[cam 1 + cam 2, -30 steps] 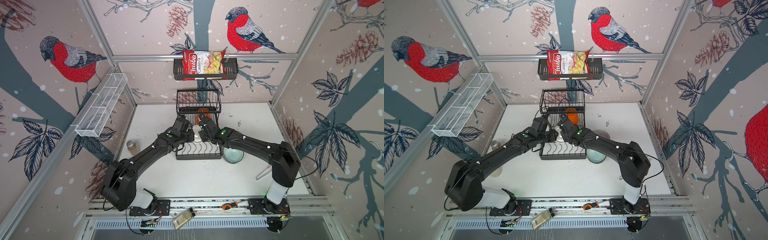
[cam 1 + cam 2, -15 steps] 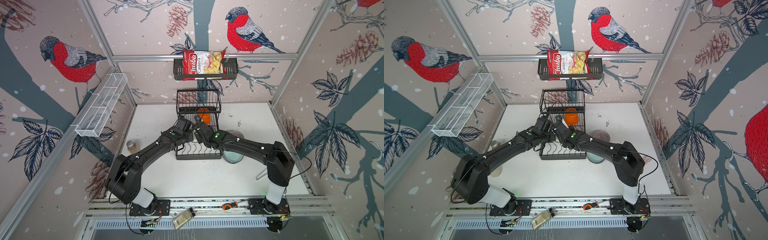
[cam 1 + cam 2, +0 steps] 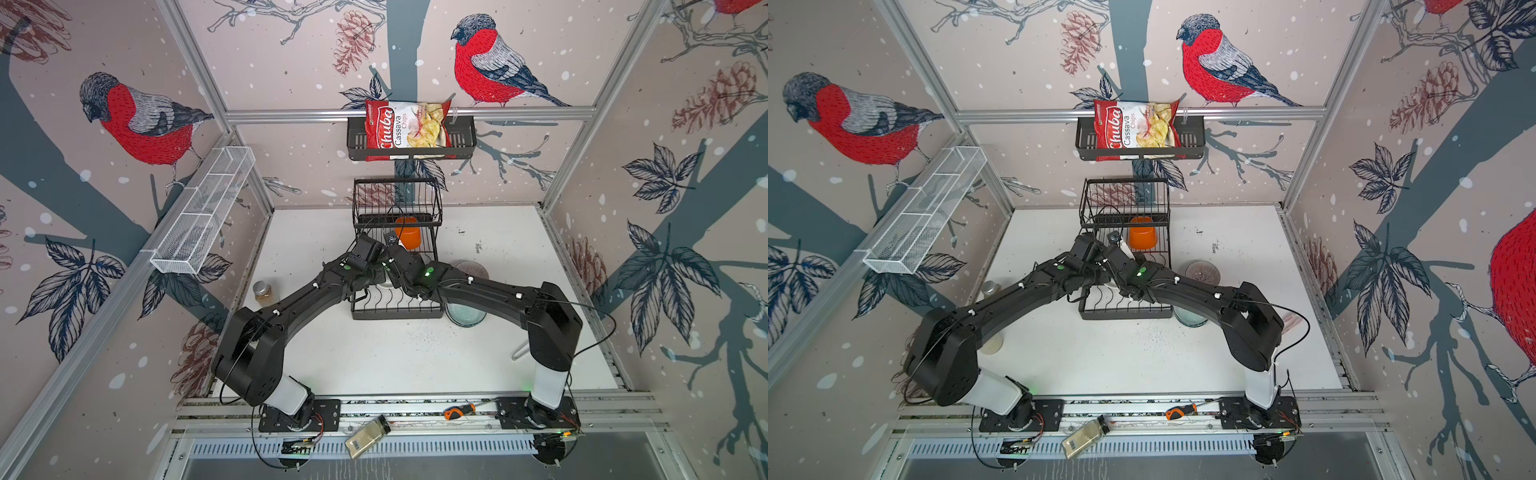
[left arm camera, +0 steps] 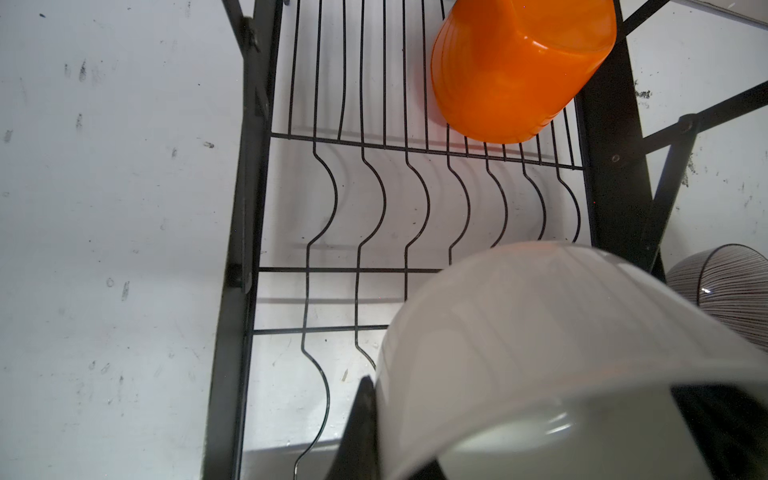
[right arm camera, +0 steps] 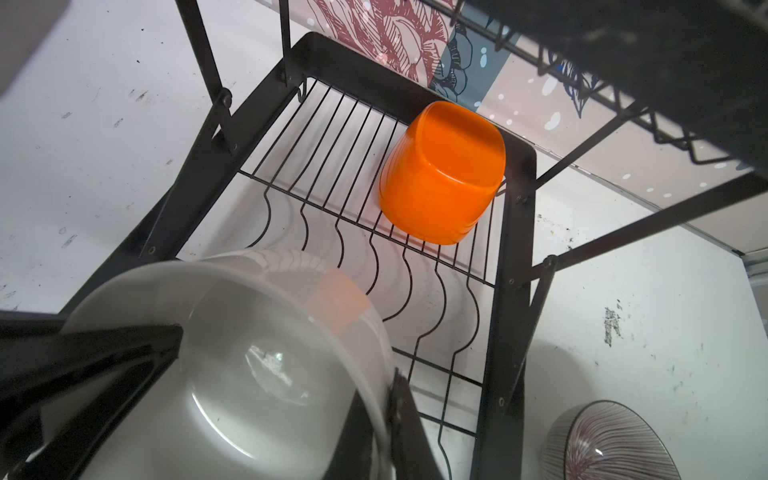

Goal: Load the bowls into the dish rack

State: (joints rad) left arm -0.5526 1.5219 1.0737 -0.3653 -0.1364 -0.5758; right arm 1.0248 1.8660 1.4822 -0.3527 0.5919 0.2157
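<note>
Both top views: high over the bench (image 3: pixel 374 357) edge where the arms mount, angled down toward the back edge, far off. They share the whole bench and the dish rack (image 3: pixel 395 316).

Wrist views: close above the rack's lower grid, facing down. Both take in the orange bowl (image 4: pixel 519 70), white bowl (image 4: pixel 540 324) and striped bowl (image 4: pixel 727 291).

White bowl (image 4: pixel 540 332) part. off-frame

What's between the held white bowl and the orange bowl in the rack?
Nothing: only bare rack wires lie between the white bowl and the orange bowl. Both wrist views show it.
</note>
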